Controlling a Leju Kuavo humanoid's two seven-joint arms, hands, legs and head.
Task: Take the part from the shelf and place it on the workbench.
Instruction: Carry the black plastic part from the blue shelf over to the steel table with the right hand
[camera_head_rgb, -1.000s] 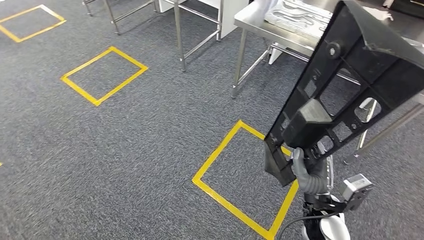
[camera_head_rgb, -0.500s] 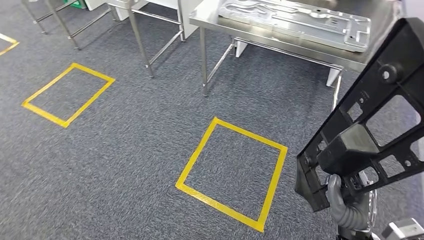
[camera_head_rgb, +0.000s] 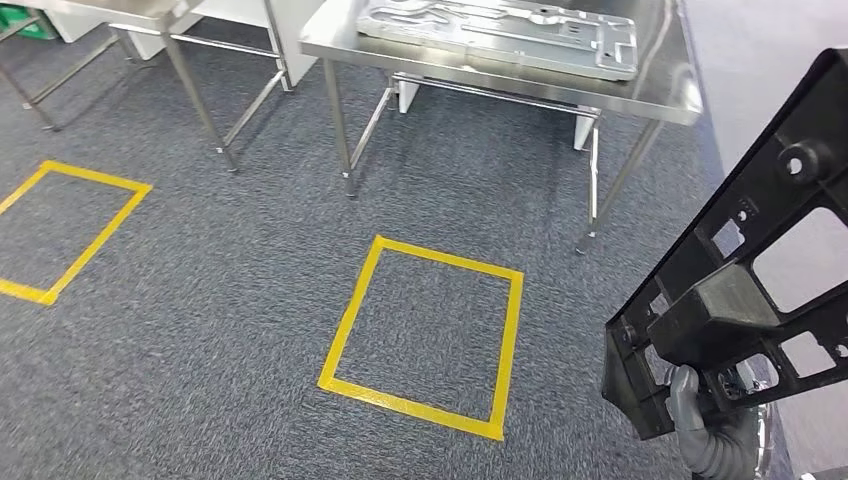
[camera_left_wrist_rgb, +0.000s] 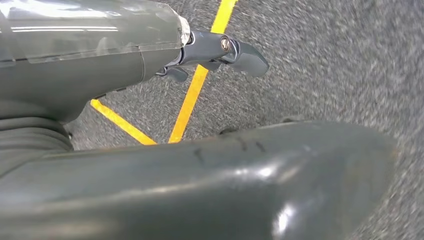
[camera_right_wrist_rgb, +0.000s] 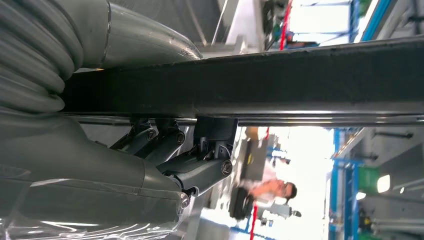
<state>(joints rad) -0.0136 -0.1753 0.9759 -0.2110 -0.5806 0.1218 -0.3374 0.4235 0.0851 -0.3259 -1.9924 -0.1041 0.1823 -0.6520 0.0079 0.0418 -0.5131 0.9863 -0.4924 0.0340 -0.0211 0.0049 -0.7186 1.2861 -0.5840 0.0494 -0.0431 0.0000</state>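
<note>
The part is a long black plastic frame with cut-outs (camera_head_rgb: 760, 250), tilted up at the right edge of the head view. My right hand (camera_head_rgb: 700, 425) grips its lower end from below. In the right wrist view the frame (camera_right_wrist_rgb: 300, 80) runs across the picture as a dark bar, and the hand's fingers (camera_right_wrist_rgb: 200, 170) curl against it. The steel workbench (camera_head_rgb: 660, 95) stands ahead across the carpet and carries a flat silver metal panel (camera_head_rgb: 500, 30). My left hand (camera_left_wrist_rgb: 150, 60) hangs over the carpet holding nothing, its fingers (camera_left_wrist_rgb: 235, 50) held apart from the thumb (camera_left_wrist_rgb: 225, 185).
A yellow taped square (camera_head_rgb: 350, 315) marks the grey carpet in front of the workbench, with another (camera_head_rgb: 100, 240) to the left. A second steel table's legs (camera_head_rgb: 205, 110) stand at the upper left. A person (camera_right_wrist_rgb: 272, 190) stands far off in the right wrist view.
The whole picture has shifted, so the camera has turned: the workbench now sits near top centre and the yellow square lies straight ahead. The right hand still holds the black frame.
</note>
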